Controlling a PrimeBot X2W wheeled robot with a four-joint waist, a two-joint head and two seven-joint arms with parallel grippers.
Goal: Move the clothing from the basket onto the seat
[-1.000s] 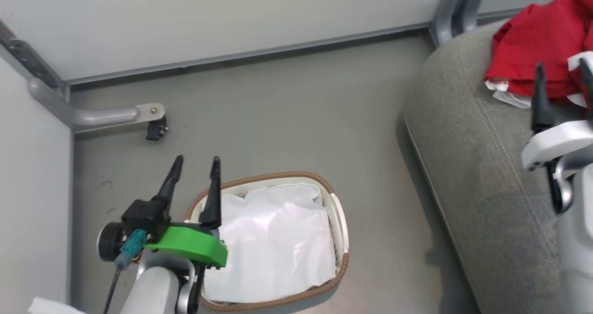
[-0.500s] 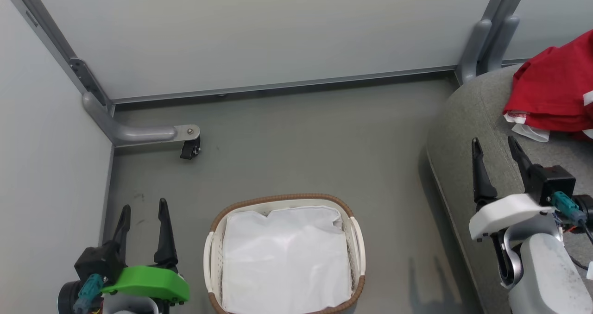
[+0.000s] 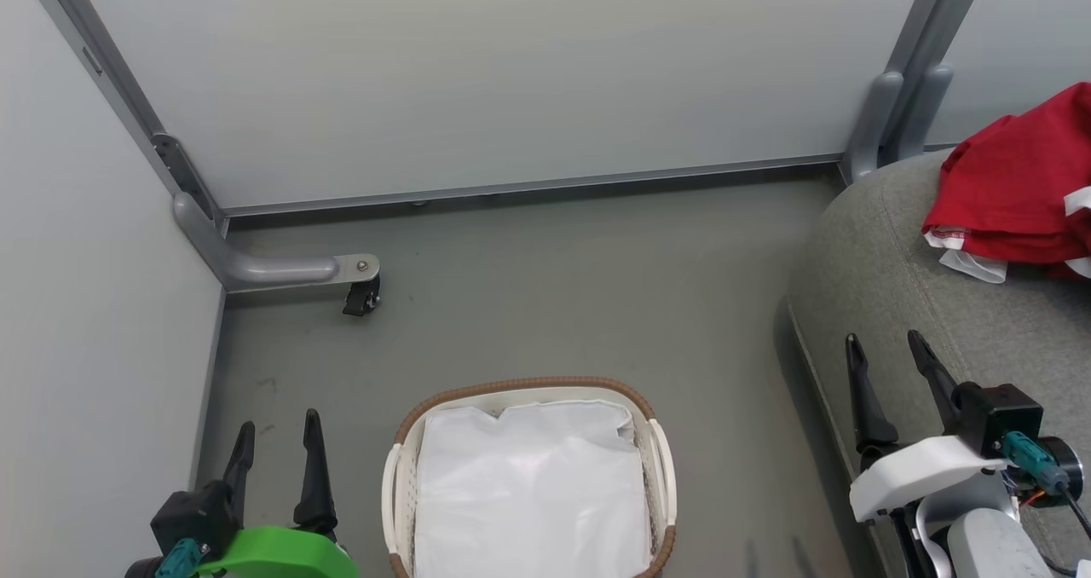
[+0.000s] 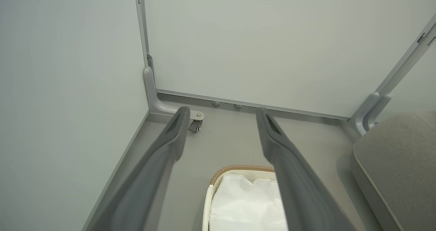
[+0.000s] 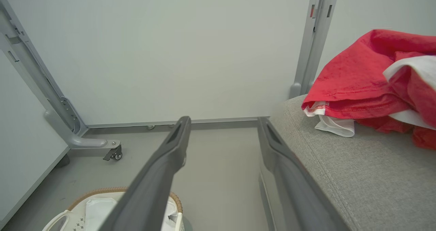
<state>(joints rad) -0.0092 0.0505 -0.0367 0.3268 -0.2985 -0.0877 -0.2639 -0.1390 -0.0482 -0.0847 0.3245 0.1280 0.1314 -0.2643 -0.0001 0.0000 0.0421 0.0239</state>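
Note:
The white basket (image 3: 657, 467) with a brown woven rim stands on the floor at the bottom centre, with just its white liner (image 3: 533, 493) showing inside. Red and white clothing (image 3: 1018, 194) lies bunched on the grey seat (image 3: 903, 297) at the right. My left gripper (image 3: 277, 437) is open at the lower left, left of the basket, nothing between its fingers. My right gripper (image 3: 886, 356) is open at the lower right over the seat's front edge, empty, below the clothing. The right wrist view shows the clothing (image 5: 361, 84) on the seat (image 5: 357, 176) and the basket (image 5: 112, 193).
Pale partition walls close off the left and back. A grey metal foot with a black caster (image 3: 362, 295) sits on the floor at the back left, and a grey post (image 3: 903, 109) rises by the seat. Bare grey floor (image 3: 562, 305) lies between basket and wall.
The head view has shifted, so everything sits lower in the picture. Both grippers have drawn back toward the bottom corners, still open; the left one has moved from over the basket to its left.

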